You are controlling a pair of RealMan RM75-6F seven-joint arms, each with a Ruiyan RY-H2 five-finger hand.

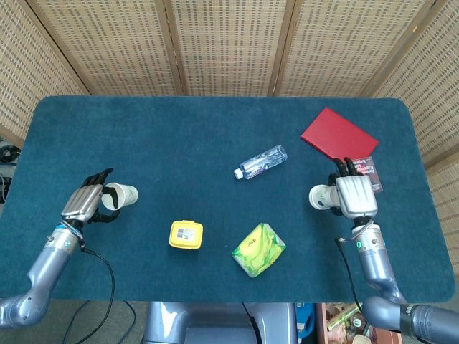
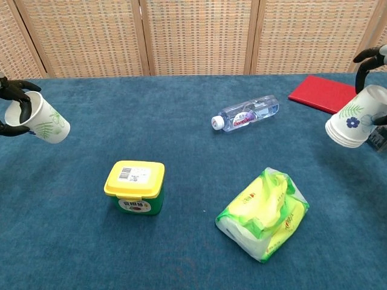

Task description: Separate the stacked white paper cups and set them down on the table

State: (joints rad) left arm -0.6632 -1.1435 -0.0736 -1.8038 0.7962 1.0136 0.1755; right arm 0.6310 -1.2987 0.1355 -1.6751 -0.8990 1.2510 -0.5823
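Observation:
A single white paper cup (image 1: 120,196) (image 2: 39,122) with a green leaf print is held by my left hand (image 1: 89,201) (image 2: 12,103) above the table's left side, tilted with its mouth toward the hand. My right hand (image 1: 353,193) (image 2: 370,60) grips a stack of white cups (image 1: 322,198) (image 2: 356,118) with a blue flower print, tilted, at the table's right side. Several nested rims show at the stack's bottom in the chest view.
A yellow-lidded green tub (image 1: 186,234) (image 2: 135,186) and a green-yellow wipes pack (image 1: 258,249) (image 2: 264,212) sit at the front centre. A clear water bottle (image 1: 259,162) (image 2: 246,112) lies mid-table. A red book (image 1: 337,135) (image 2: 321,93) and a red-black box (image 1: 367,170) lie at the right.

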